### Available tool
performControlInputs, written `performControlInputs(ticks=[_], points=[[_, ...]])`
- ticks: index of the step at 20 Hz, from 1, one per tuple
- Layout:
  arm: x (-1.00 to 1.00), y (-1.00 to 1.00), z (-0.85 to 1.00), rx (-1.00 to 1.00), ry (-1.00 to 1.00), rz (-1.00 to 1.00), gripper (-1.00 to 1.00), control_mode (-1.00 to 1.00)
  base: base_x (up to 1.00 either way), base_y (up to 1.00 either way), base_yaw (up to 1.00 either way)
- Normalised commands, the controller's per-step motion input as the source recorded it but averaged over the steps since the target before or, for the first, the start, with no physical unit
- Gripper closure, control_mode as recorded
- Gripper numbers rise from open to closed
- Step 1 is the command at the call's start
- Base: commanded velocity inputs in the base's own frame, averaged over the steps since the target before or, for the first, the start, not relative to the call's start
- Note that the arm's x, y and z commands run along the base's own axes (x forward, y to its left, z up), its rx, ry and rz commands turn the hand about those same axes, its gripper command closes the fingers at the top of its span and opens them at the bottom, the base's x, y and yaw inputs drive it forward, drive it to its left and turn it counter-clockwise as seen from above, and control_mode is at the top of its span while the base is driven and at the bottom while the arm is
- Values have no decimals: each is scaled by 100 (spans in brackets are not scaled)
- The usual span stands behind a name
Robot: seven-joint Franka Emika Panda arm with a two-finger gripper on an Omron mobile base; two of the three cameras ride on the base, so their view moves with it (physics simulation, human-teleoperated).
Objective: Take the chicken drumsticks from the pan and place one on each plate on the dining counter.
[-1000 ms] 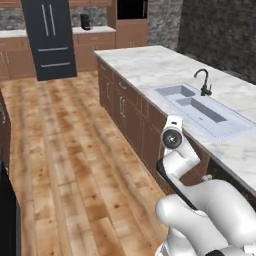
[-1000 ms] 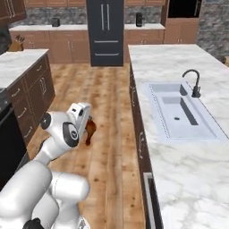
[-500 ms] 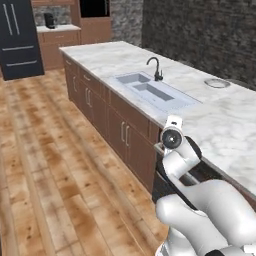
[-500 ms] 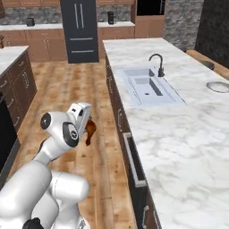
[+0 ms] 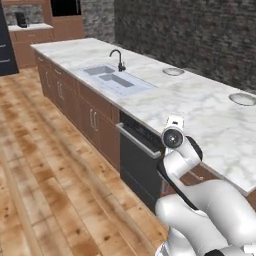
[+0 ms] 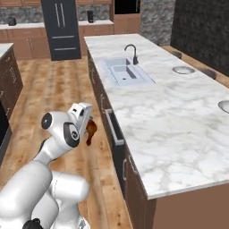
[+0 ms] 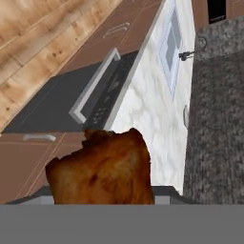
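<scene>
Item in transit: one drumstick (image 7: 102, 169) held in my gripper (image 6: 87, 129) above the floor beside the counter (image 6: 165, 120) long edge; next, reach a plate (image 6: 183, 69) near its far edge.

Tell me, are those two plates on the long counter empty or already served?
Empty. Both plates on the counter show bare grey insides in both base views. A drumstick hangs at the gripper, beside the counter.
</scene>
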Motion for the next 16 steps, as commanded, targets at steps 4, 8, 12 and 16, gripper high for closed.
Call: performControlInputs(ticks=[4,8,12,16], points=[[0,0,0,0,0,0,100,100,-88,-74,-15],[0,0,0,0,0,0,100,100,-28,-99,-5],[0,0,0,0,0,0,100,100,-15,-100,-2],[0,0,0,0,0,0,100,100,-12,-100,0]])
